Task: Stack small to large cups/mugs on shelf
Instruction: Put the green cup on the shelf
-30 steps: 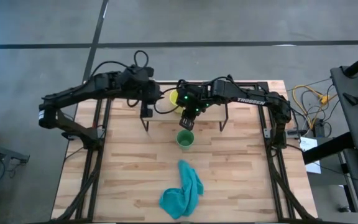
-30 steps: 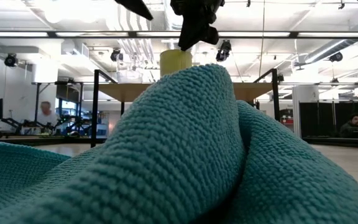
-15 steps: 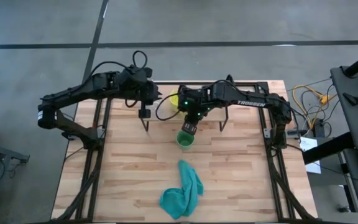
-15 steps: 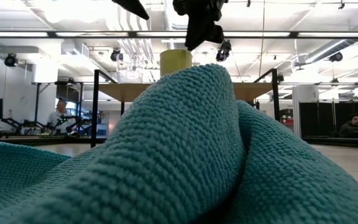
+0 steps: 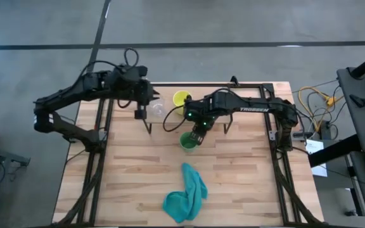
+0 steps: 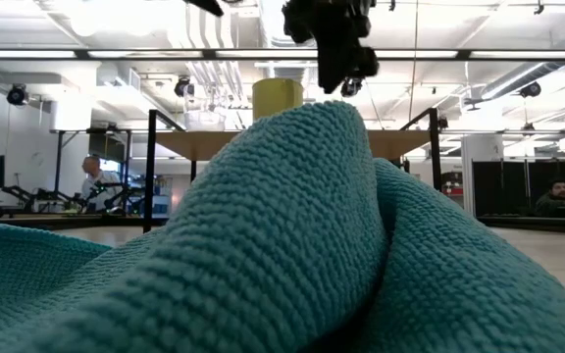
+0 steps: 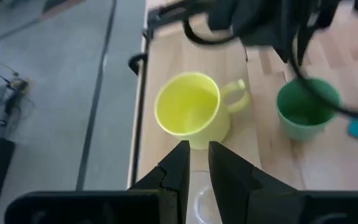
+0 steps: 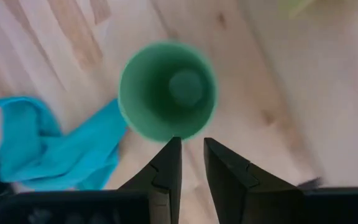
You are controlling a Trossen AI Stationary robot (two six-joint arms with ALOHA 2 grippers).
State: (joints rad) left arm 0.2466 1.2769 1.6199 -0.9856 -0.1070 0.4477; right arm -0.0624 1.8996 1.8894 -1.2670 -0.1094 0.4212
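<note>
1. Green cup [image 5: 187, 141] upright on table, 6 o'clock of shelf [image 5: 217, 103]; likely light, rigid, smooth. Pinch rim wall
2. Right gripper [image 8: 190, 152] above cup's edge, jaws slightly parted, empty
3. Left gripper [image 7: 196, 163] over glass cup [image 5: 156, 109], narrowly parted
4. Left wrist shows yellow mug [image 7: 191, 110] handle; low view blocked by cloth [image 6: 263, 245]

Even, diffuse overhead light fills the scene; in the low view long ceiling strip lights [image 6: 86, 54] glare bright white, and the teal cloth [image 6: 263, 245], pressed close to the lens, looms large with its weave sharp. From above, shadows are soft and short beneath the arms on the wooden table [image 5: 132, 164]. Both wrist views are blurred: the green cup [image 8: 167, 91] just beyond the right gripper [image 8: 192, 160] smears at its rim, and the yellow mug [image 7: 191, 111] ahead of the left gripper [image 7: 196, 163] looks soft.
</note>
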